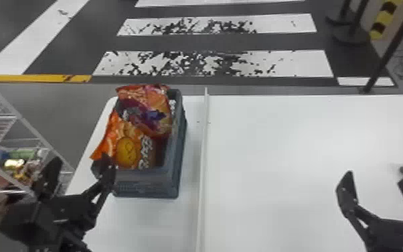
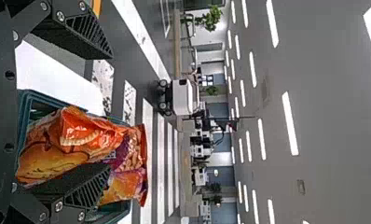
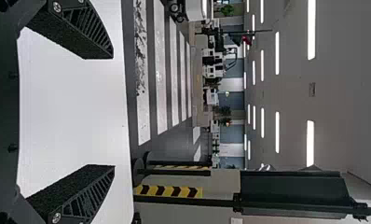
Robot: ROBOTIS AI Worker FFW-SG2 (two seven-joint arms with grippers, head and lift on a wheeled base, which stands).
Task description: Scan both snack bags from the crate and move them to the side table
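White table [image 1: 277, 150], crate [image 1: 144, 187] at its left end

Left gripper [image 1: 79, 167] stands spread and empty by the crate, likely lining up a first grasp; right gripper [image 1: 376, 177], also spread and empty, is above the table; far bag [image 1: 150, 115] overlaps near bag [image 1: 127, 147] in the crate, probably for lack of room; lettering [image 1: 146, 152] marks the near one

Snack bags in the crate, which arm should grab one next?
Likely the left end effector: it is open near the crate and bags, while the right end effector is across the white divider.
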